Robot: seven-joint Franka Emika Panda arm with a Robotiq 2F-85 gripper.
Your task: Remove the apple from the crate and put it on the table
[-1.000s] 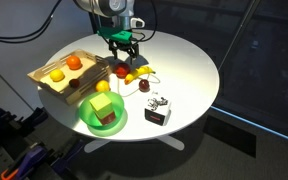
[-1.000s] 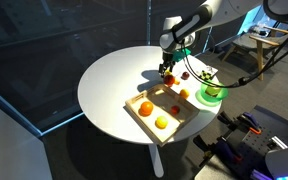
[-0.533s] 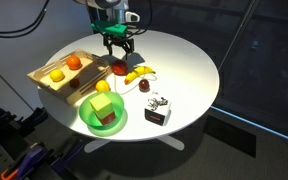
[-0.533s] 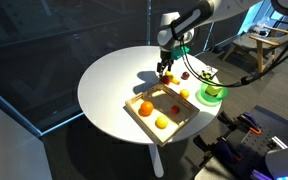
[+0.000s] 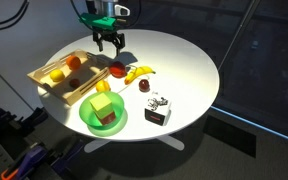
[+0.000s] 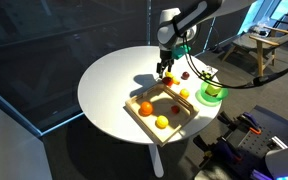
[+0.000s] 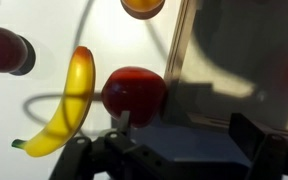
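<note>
The red apple [image 5: 118, 69] rests on the white table [image 5: 184, 60], just outside the right edge of the light-wood crate [image 5: 54, 80] and next to a banana [image 5: 139, 72]. My gripper [image 5: 108, 41] hangs open and empty above the apple, apart from it. In the wrist view the apple [image 7: 134, 93] lies on the white top just beyond my left finger, with the gripper [image 7: 184, 130] open and the crate [image 7: 234, 50] to the right. In an exterior view the gripper [image 6: 164, 67] is over the apple [image 6: 169, 79], beyond the crate [image 6: 164, 108] on the table [image 6: 109, 85].
A dark-maroon fruit [image 5: 144, 87] and a small black-and-white box [image 5: 157, 112] lie right of the banana. A green bowl [image 5: 102, 115] with blocks stands at the front. The crate holds an orange [image 5: 74, 62] and a yellow fruit [image 5: 56, 74].
My gripper has risen and drawn back from the apple. The apple stays on the table beside the crate.
</note>
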